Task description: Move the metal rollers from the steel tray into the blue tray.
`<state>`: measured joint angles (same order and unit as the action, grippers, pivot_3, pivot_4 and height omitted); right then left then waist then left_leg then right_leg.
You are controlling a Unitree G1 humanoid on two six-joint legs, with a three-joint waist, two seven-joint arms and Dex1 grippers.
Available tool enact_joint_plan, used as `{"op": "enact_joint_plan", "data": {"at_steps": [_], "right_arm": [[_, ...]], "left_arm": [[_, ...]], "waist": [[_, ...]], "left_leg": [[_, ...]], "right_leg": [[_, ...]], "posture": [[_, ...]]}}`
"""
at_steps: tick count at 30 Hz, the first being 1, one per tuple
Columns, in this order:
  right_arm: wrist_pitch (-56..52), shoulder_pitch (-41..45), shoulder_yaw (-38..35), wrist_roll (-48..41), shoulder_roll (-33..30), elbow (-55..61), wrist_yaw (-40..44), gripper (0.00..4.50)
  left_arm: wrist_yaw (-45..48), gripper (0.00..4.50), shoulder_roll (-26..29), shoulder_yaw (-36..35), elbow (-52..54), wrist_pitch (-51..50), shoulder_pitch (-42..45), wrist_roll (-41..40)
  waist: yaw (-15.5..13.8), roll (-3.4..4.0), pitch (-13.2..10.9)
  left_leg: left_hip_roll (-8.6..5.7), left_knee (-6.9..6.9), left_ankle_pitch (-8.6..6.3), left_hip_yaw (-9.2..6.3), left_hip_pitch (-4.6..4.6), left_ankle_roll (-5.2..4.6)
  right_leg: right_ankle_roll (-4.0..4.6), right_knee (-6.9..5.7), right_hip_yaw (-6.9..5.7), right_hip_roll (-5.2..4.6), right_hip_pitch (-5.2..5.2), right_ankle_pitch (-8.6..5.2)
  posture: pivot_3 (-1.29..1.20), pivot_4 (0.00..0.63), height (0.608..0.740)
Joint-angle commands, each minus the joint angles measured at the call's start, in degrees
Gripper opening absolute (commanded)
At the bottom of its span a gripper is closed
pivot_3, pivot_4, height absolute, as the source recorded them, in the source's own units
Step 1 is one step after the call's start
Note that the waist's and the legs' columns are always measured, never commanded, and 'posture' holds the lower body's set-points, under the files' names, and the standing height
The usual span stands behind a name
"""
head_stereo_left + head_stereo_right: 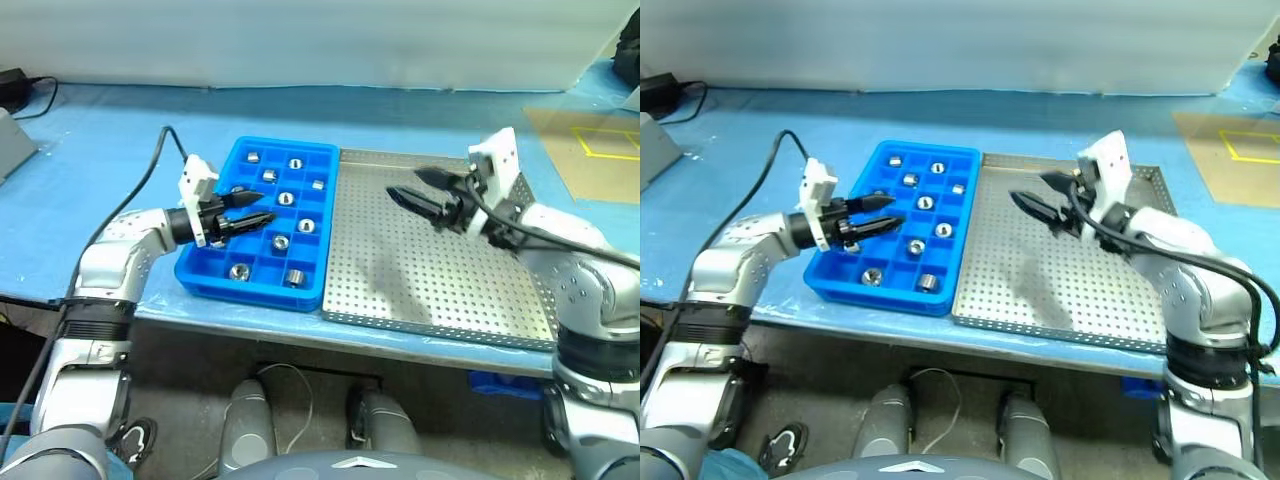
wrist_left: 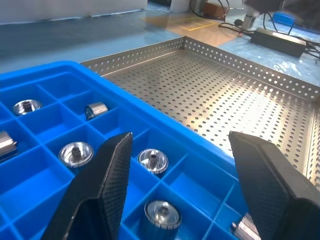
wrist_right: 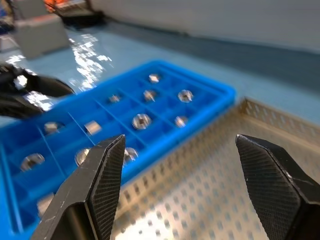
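The blue tray [image 1: 222,272] lies left of the steel tray [image 1: 440,280], the two side by side. Several metal rollers [image 1: 286,198] sit in the blue tray's square compartments, one per cell, seen close up in the left wrist view [image 2: 152,160]. The steel tray's perforated floor lies bare. My left gripper [image 1: 263,208] hovers over the blue tray's left half, pointing right, open with nothing between its fingers [image 2: 112,170]. My right gripper [image 1: 403,183] hangs above the steel tray's far part, pointing left toward the blue tray, open and empty [image 3: 180,145].
A black cable [image 1: 158,150] loops over the blue table from my left wrist. A grey box [image 1: 12,145] stands at the far left and a brown sheet with yellow tape [image 1: 595,150] lies at the back right. Both trays sit near the table's front edge.
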<state>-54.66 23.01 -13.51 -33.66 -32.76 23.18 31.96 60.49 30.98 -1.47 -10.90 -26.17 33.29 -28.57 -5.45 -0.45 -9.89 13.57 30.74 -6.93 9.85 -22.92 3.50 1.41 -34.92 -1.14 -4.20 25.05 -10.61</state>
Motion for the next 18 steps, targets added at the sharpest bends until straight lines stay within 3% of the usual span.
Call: {"op": "enact_joint_plan", "data": {"at_steps": [1,18], "right_arm": [[2.8,-0.6,-3.4,0.4,2.1,0.4,-4.3,3.61],[6.8,-0.4,-0.7,1.0,4.2,-1.7,-7.8,3.61]], "left_arm": [[1.0,3.25,-1.1,0.6,-1.0,1.6,3.1,0.7],[3.3,3.25,-0.9,0.2,-3.7,3.2,4.6,2.0]], "waist": [[0.4,0.0,0.0],[0.7,0.05,0.0]], "left_leg": [[0.01,0.04,0.0,0.01,-0.07,-0.01],[0.03,0.2,-0.15,0.04,-0.18,-0.25]], "right_leg": [[0.0,0.02,0.0,0.0,0.06,0.0],[0.05,0.08,-0.09,-0.05,0.03,0.08]], "posture": [[-0.12,0.15,0.74],[-0.12,0.15,0.74]]}}
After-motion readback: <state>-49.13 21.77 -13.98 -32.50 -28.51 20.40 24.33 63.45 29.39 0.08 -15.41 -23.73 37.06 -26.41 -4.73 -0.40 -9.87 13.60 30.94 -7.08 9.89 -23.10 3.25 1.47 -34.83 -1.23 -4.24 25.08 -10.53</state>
